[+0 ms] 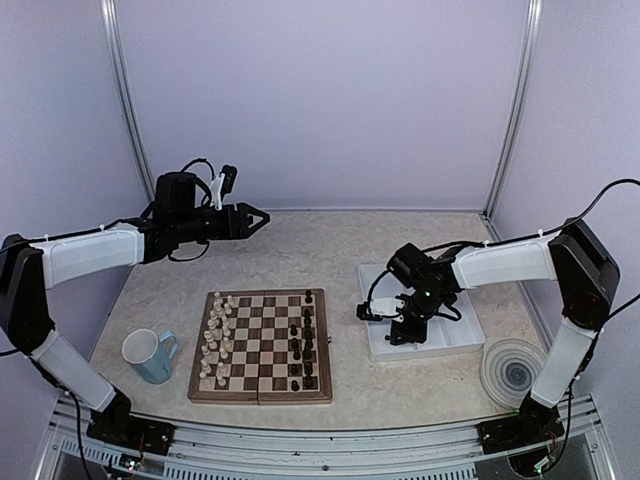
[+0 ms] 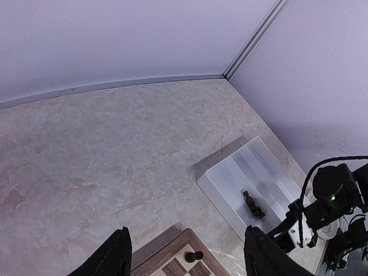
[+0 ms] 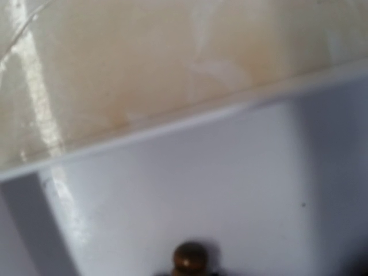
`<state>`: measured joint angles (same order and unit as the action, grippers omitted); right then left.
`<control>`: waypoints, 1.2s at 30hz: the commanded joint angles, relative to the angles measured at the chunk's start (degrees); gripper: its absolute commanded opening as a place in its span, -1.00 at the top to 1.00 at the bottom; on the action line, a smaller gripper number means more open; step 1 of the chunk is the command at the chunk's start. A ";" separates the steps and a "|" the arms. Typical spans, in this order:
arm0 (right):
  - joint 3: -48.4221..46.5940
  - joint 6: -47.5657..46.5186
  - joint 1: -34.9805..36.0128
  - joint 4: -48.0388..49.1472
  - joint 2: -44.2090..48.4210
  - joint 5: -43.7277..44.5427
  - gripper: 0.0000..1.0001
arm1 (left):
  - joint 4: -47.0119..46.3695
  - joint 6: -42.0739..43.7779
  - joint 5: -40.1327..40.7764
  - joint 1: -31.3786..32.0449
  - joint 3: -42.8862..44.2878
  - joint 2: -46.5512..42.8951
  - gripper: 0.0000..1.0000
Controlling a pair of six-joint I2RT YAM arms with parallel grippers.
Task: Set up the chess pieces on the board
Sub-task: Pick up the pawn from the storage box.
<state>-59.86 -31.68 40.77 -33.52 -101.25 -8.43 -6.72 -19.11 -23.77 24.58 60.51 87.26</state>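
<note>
1. Dark-brown chess piece [image 3: 191, 257] sits in the white tray [image 1: 455, 340] under the right end effector [image 1: 402, 328]; I cannot tell whether it is clamped.
2. Left end effector [image 1: 258, 217] spread apart, idle.
3. Pick-up step, likely; next needs a firm grasp, then a carry to the board [image 1: 262, 396].

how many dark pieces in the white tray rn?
At least 2: dark pieces in the white tray, one close by the right gripper. More may be hidden under the gripper.
</note>
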 commanded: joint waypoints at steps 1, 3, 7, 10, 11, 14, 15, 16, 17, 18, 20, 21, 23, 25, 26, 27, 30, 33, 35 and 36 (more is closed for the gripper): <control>2.03 -0.29 0.27 -2.78 0.80 2.11 0.78 | 0.61 0.59 -0.97 0.64 1.71 0.85 -0.33; 1.56 -0.46 0.19 -2.71 1.61 1.75 0.82 | 0.01 0.28 -1.37 1.00 1.55 0.97 -0.33; -2.83 -0.32 -1.96 -3.70 3.61 -3.07 0.87 | -2.07 -1.51 -2.64 2.03 0.87 1.55 -0.27; -7.24 -0.40 -4.13 -3.78 5.84 -9.32 0.88 | -7.26 -7.24 -6.01 2.95 -0.80 2.55 -0.19; -8.62 -0.46 -4.56 -3.53 6.63 -11.56 0.88 | -9.57 -8.48 -7.64 3.38 -1.37 3.00 -0.16; -11.73 -0.50 -4.91 -2.08 8.45 -18.42 0.88 | -15.08 -13.06 -11.65 5.64 -2.14 4.84 -0.11; -12.59 0.04 -4.91 -1.40 8.78 -20.09 0.88 | -16.18 -13.43 -12.71 6.64 -2.01 5.26 -0.11; -13.51 0.57 -4.91 -0.94 8.86 -21.49 0.88 | -16.80 -13.53 -13.73 7.68 -1.73 5.91 -0.11; -14.46 0.97 -4.91 -0.60 8.72 -22.76 0.88 | -17.05 -13.60 -14.63 8.72 -1.31 6.58 -0.11; -15.50 1.28 -4.91 -0.49 8.45 -23.73 0.88 | -17.21 -13.85 -15.67 9.60 -0.90 7.02 -0.11; -17.55 1.95 -4.96 -0.39 7.27 -25.02 0.88 | -17.38 -14.34 -16.53 11.26 -0.35 7.89 -0.06; -18.66 2.22 -4.89 -0.66 6.70 -25.65 0.88 | -17.22 -14.82 -16.72 11.82 -0.05 8.48 -0.02; -20.38 2.76 -4.83 -0.98 5.70 -27.05 0.88 | -17.42 -15.51 -17.24 12.64 0.22 9.30 -0.01; -21.75 3.00 -4.77 -1.47 4.87 -27.90 0.87 | -17.38 -15.94 -17.44 13.25 0.42 9.99 0.01; -22.33 3.03 -4.54 -1.70 4.51 -28.03 0.87 | -17.36 -15.97 -17.78 13.56 0.65 10.30 0.01; -22.83 3.03 -4.44 -2.03 4.10 -28.09 0.87 | -17.09 -15.87 -18.21 13.92 0.97 10.63 0.02; -23.86 3.03 -4.02 -2.84 3.13 -28.22 0.87 | -16.10 -15.39 -18.94 15.29 1.80 11.65 0.02; -24.31 2.79 -3.23 -3.20 2.67 -28.25 0.86 | -15.12 -14.61 -19.14 16.16 2.36 12.30 0.02; -24.88 2.52 -2.59 -3.68 2.33 -28.26 0.86 | -14.67 -14.38 -19.25 16.42 2.54 12.52 0.03; -25.15 2.44 -2.36 -3.85 2.15 -28.35 0.86 | -14.50 -14.37 -19.37 16.46 2.65 12.70 0.04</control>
<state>-82.83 -29.23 36.93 -35.55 -98.04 -35.18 -21.37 -34.24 -41.65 40.32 61.30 99.02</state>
